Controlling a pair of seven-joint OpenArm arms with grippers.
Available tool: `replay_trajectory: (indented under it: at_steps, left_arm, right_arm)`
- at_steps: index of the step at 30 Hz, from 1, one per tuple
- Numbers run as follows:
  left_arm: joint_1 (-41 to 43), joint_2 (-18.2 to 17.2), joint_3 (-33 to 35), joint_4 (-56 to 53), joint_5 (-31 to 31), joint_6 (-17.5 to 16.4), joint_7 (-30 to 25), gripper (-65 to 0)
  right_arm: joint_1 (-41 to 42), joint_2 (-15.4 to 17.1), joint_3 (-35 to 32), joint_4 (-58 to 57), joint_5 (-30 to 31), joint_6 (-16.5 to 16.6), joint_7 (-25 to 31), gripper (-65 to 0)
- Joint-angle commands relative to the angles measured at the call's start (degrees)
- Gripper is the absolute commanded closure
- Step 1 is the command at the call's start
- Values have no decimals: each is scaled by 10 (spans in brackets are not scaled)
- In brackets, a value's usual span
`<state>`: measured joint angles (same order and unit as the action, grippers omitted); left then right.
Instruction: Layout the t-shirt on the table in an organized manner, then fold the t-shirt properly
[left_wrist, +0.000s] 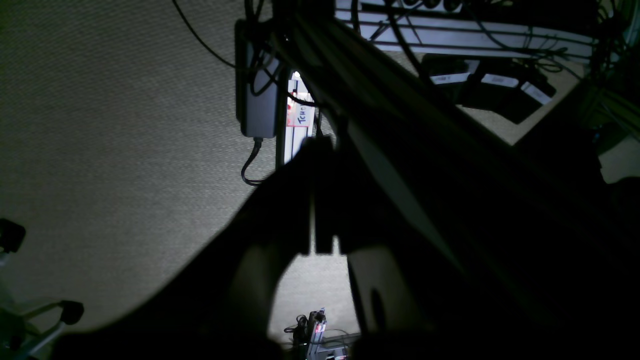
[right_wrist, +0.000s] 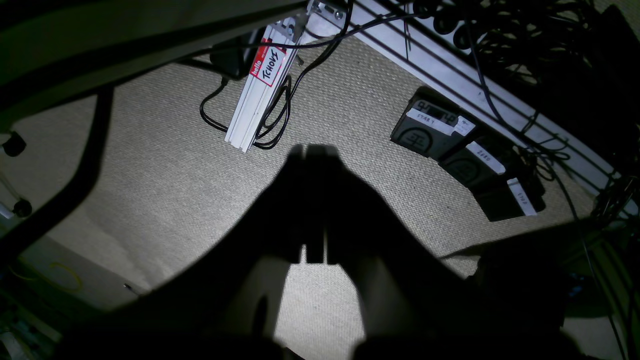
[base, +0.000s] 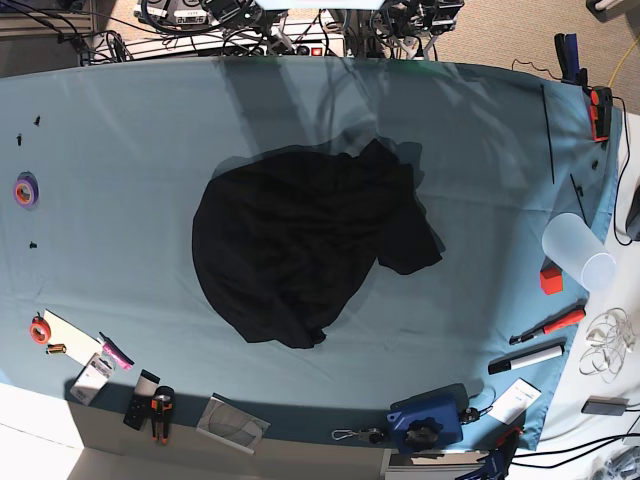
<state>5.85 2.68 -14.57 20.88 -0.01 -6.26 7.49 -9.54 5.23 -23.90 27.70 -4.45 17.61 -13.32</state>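
Note:
The t-shirt (base: 300, 250) lies bunched in a rough black heap at the middle of the teal table (base: 120, 150), one sleeve sticking out to the right. Only parts of both arms show at the top edge of the base view. In the left wrist view my left gripper (left_wrist: 317, 145) is a dark silhouette over the carpet floor, fingers pressed together and holding nothing. The right wrist view shows my right gripper (right_wrist: 306, 150) the same way, shut and empty above the carpet. Both grippers are away from the shirt.
A purple tape roll (base: 25, 189) and an orange one (base: 39, 329) lie at the table's left. A clear cup (base: 578, 255), red block (base: 551, 280), markers (base: 545, 327) and blue tool (base: 425, 420) crowd the right and front. Foot pedals (right_wrist: 440, 135) sit on the floor.

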Motion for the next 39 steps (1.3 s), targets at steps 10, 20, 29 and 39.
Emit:
replay_trajectory:
  at_steps: [10,20,29,39]
  left_arm:
    - [2,3,2,3,3,-6,1,0]
    - [2,3,2,3,3,-6,1,0]
    - [20,-12,2,9,39,-6,2,0]
    - [136,-58,2,115,39,-6,6,0]
  right_arm:
    - [-1,2,-1,4,5,3,0,0]
    - [-1,2,-1,4,5,4,0,0]
    - [-2,15,-1,4,6,8,-32,0]
    - [-4,95,-1,10,79,10,-66,0]
